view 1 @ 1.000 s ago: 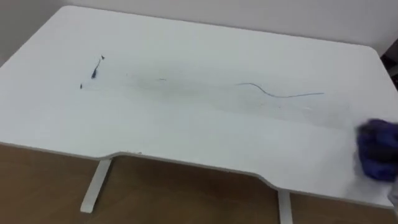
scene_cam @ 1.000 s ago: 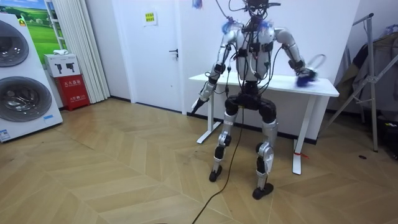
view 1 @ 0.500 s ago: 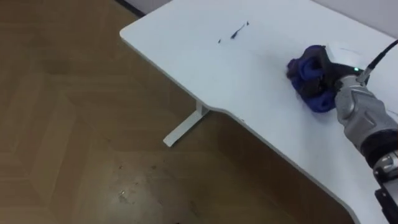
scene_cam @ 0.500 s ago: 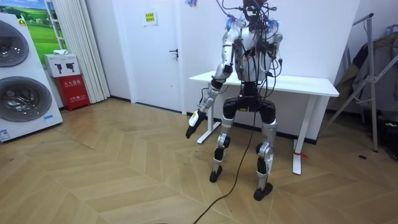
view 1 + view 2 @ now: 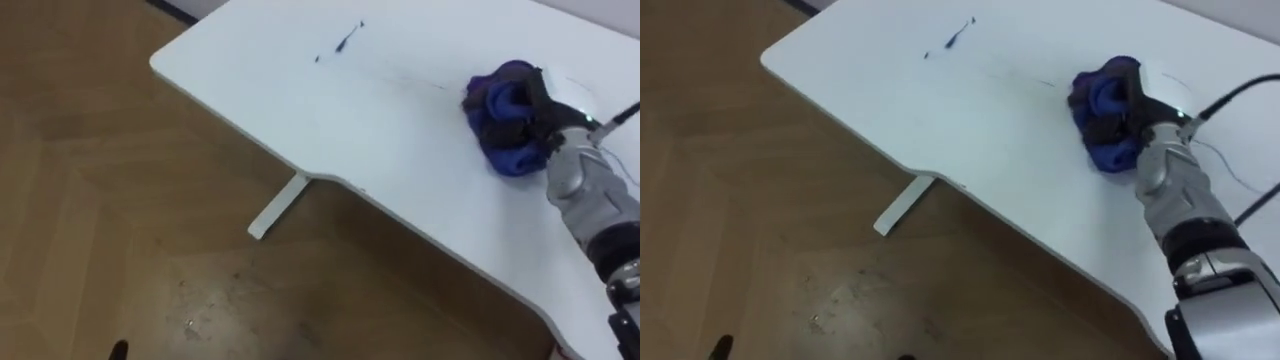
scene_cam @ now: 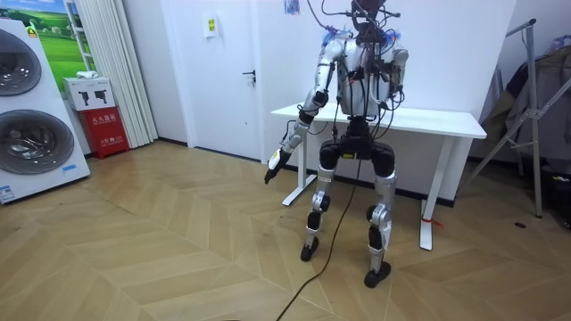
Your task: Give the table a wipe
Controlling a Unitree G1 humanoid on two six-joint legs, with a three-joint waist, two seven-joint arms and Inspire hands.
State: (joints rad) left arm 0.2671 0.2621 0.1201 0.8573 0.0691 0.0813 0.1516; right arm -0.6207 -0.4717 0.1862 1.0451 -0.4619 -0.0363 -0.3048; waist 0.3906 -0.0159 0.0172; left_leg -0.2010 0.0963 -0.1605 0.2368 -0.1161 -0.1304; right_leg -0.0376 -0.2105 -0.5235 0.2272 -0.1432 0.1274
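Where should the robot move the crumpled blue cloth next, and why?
Probably slide it right toward the blue ink still on the white table. The right hand grips the crumpled blue cloth on the tabletop, and that ink lies apart, to its right.

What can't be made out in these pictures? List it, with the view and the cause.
Tabletop under the blue cloth, gripped by the right robot hand: covered in both eye views, any ink there hidden.
White table: right end cut off by the eye views' edge.
Ink marks: too small to tell their shape.
Left robot hand: too small in the room view for detail.
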